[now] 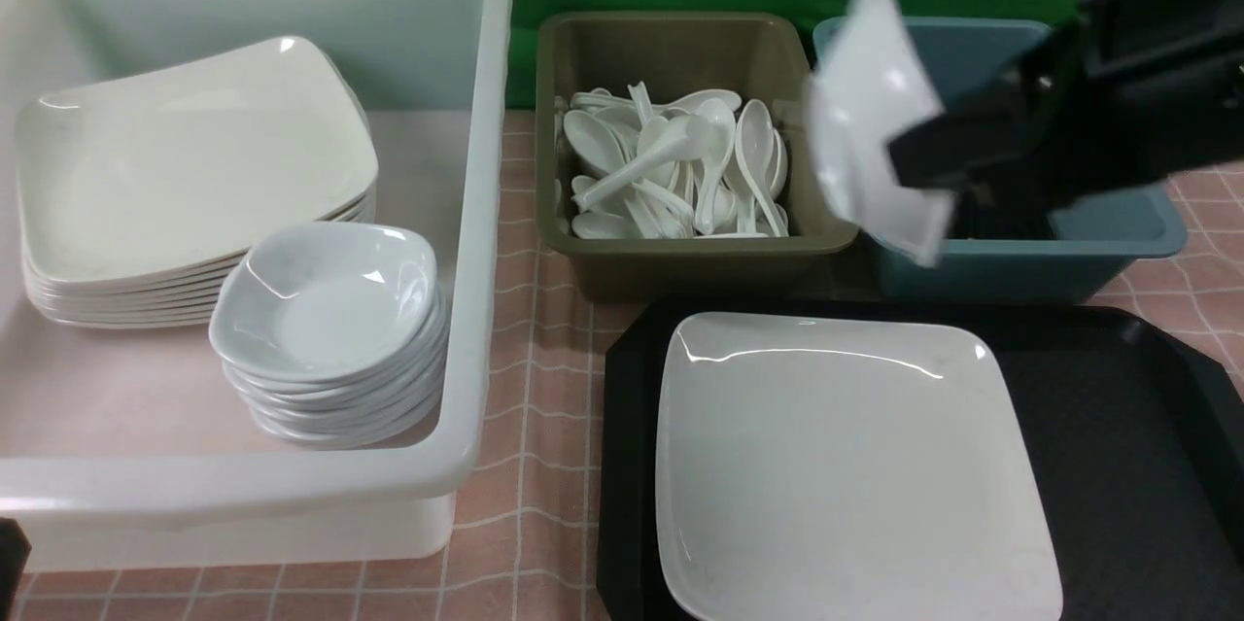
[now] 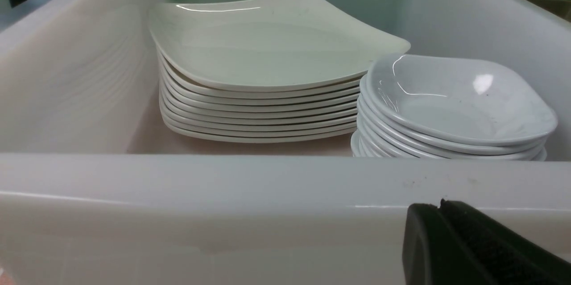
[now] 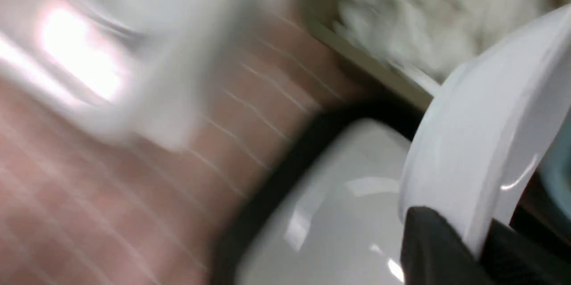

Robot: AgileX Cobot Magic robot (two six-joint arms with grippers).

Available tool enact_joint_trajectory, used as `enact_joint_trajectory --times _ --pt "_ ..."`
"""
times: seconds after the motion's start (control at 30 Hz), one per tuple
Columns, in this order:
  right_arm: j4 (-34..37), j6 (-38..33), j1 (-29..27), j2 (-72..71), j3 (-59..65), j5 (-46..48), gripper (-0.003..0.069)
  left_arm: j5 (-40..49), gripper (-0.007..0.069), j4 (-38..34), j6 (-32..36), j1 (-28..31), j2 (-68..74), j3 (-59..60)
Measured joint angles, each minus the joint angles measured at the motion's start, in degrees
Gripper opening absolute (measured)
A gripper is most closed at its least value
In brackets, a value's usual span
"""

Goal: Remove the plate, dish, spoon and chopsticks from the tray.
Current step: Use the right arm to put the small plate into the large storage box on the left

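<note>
The right end effector [image 1: 923, 159] has its two black fingers pinched on the rim of the dish [image 1: 860, 106]. The little dish is up in the air and tipped on its edge. It hangs above the far side of the tray [image 1: 1118, 427], in front of the blue tub [image 1: 1118, 232] and just beside the olive tub [image 1: 671, 48]. The olive tub is full of white spoons [image 1: 671, 164]. The big plate [image 1: 836, 465] lies flat on the left part of the black tray, and the right part of the tray is bare. The tray sits on the pink checked table [image 1: 544, 359]. On the left stands a big white tub [image 1: 476, 213]. Inside it are a stack of plates [image 1: 185, 155] and, nearer, a stack of dishes [image 1: 326, 310], side by side. The left end effector [image 2: 439, 213] is low, just outside the near wall of the white tub. Its black fingers are pressed together and there is nothing between them. The right wrist view is blurry, but it shows the dish rim between the two fingers, with the plate below.
</note>
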Motion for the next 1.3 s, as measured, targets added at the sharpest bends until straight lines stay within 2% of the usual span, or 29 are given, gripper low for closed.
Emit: enact_joint_trajectory --times 0.03,0.07,0.1,0.13,0.23,0.3,0.33,0.53,0.67,0.8,0.87,1.03,1.13,1.3 --pt "8.2 -6.9 1.8 2.5 -2.5 -0.7 0.0082 0.0 0.0004 0.0 0.0 0.0 0.0 0.0" --pt "12.8 -11.1 3.8 5.0 -5.0 -1.0 0.0082 0.0 0.0004 0.0 0.0 0.0 0.0 0.0" --pt "13.3 -11.6 4.2 5.9 -5.5 -1.0 0.0082 0.0 0.0004 0.0 0.0 0.0 0.0 0.0" --pt "15.8 -15.2 7.1 9.5 -9.1 -1.4 0.0082 0.0 0.0004 0.0 0.0 0.0 0.0 0.0" --pt "15.5 -20.3 12.6 18.2 -16.0 -1.9 0.0082 0.0 0.0004 0.0 0.0 0.0 0.0 0.0" --pt "13.1 -23.3 15.3 22.9 -20.3 -2.1 0.0082 0.0 0.0004 0.0 0.0 0.0 0.0 0.0" --pt "9.6 -24.3 17.4 26.9 -22.9 -2.4 0.0082 0.0 0.0004 0.0 0.0 0.0 0.0 0.0" --pt "-7.9 -25.1 22.4 39.8 -31.1 -6.0 0.0099 0.0 0.0004 0.0 0.1 0.0 0.0 0.0" --pt "-14.9 -25.1 23.3 44.9 -31.8 -9.7 0.0134 0.0 0.0004 0.0 0.0 0.0 0.0 0.0" --pt "-16.0 -25.2 23.5 46.5 -32.0 -11.6 0.0181 0.0 0.0004 0.0 0.0 0.0 0.0 0.0" --pt "-16.4 -24.6 23.5 46.8 -32.0 -11.7 0.0232 0.0 0.0004 0.0 0.0 0.0 0.0 0.0" --pt "-16.4 -20.2 23.5 44.9 -32.1 -10.5 0.0316 0.0 0.0004 0.0 0.0 0.0 0.0 0.0" --pt "-16.6 -18.7 23.5 42.1 -32.1 -8.3 0.0341 0.0 0.0004 0.0 0.0 0.0 0.0 0.0" --pt "-16.6 -17.0 23.5 34.4 -32.1 0.4 0.0349 0.0 0.0004 0.0 0.0 0.0 0.0 0.0"
